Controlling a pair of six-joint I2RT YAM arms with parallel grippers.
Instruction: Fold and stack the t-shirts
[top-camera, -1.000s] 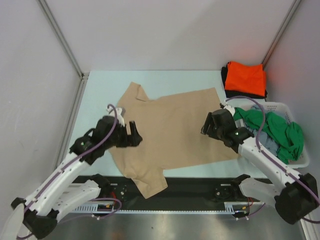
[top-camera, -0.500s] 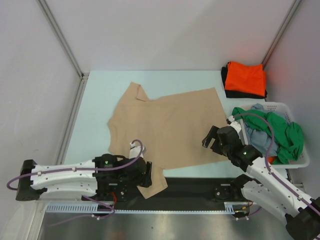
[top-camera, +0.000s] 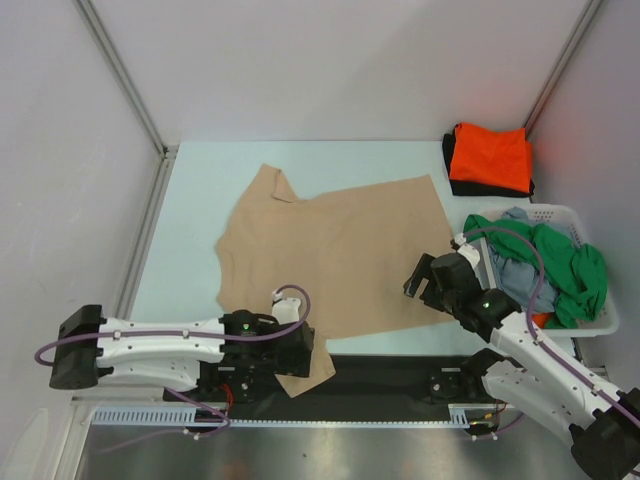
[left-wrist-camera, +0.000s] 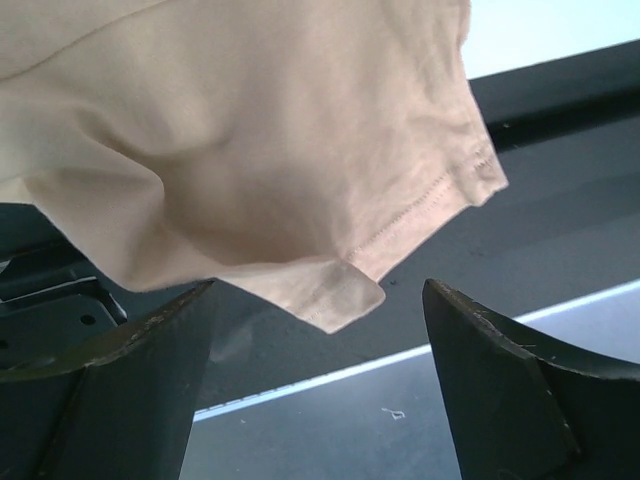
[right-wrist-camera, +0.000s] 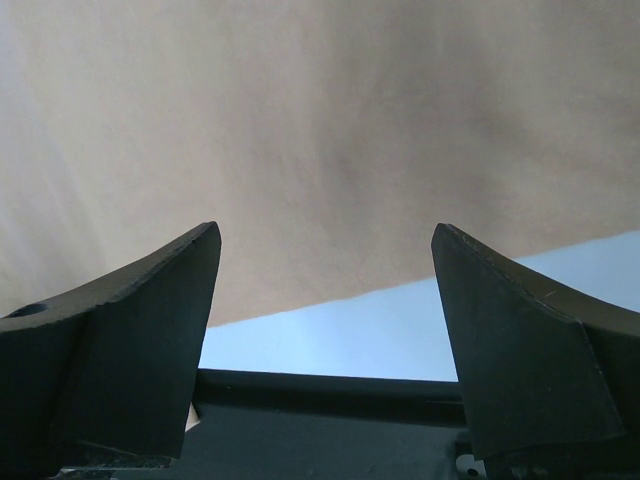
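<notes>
The left claw (left-wrist-camera: 320, 300) hangs spread at the near sleeve of the tan t-shirt (top-camera: 340, 250), which lies flat mid-worktop (top-camera: 200, 190), that sleeve draping over the near edge. The right claw (right-wrist-camera: 325, 228), also spread, hovers over the shirt's near right hem.

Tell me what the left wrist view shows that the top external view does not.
Only the left wrist: stitching on the sleeve hem of the tan t-shirt, and the left gripper plainly open. Only the top external: the orange t-shirt, the basket holding the green t-shirt, and the right gripper. Both: the tan t-shirt's near sleeve.
</notes>
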